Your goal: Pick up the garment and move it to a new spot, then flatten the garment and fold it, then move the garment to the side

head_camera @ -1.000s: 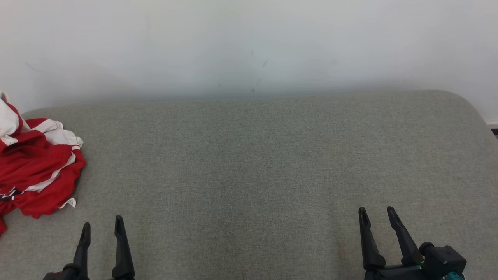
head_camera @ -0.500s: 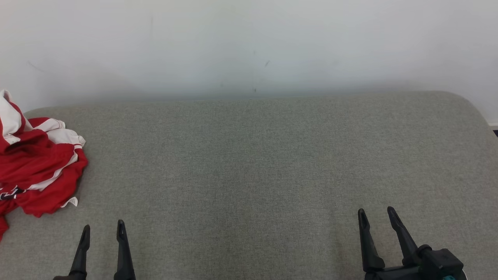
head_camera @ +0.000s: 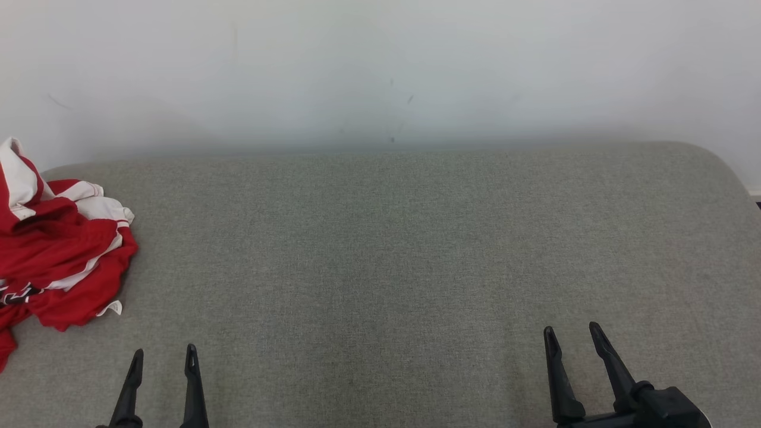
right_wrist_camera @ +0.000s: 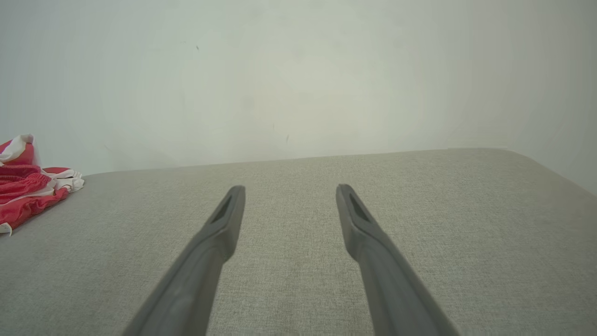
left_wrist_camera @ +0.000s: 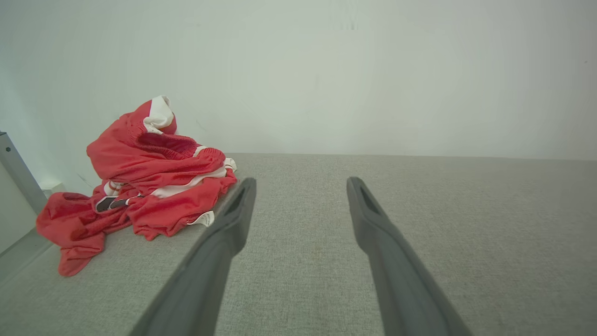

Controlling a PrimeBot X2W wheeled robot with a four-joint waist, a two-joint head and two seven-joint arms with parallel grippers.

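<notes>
A crumpled red and white garment (head_camera: 56,249) lies in a heap at the far left end of the grey cushioned surface (head_camera: 386,249); the left wrist view has the garment (left_wrist_camera: 144,186) left of the fingers, and the right wrist view has the garment (right_wrist_camera: 28,186) at its left edge. My left gripper (head_camera: 164,354) is open near the front edge, below and right of the heap, not touching it. My right gripper (head_camera: 571,333) stands open at the lower right, far from the garment. In the wrist views the left gripper (left_wrist_camera: 301,184) and right gripper (right_wrist_camera: 289,191) hold nothing.
A pale wall (head_camera: 380,71) rises right behind the surface. The surface rounds off at its right end (head_camera: 722,166). A grey metal post (left_wrist_camera: 16,172) stands at the left of the left wrist view, beyond the surface's left end.
The whole head picture has shifted slightly right and down, so the camera has moved. Both grippers sit a little lower in the picture. The garment lies as before.
</notes>
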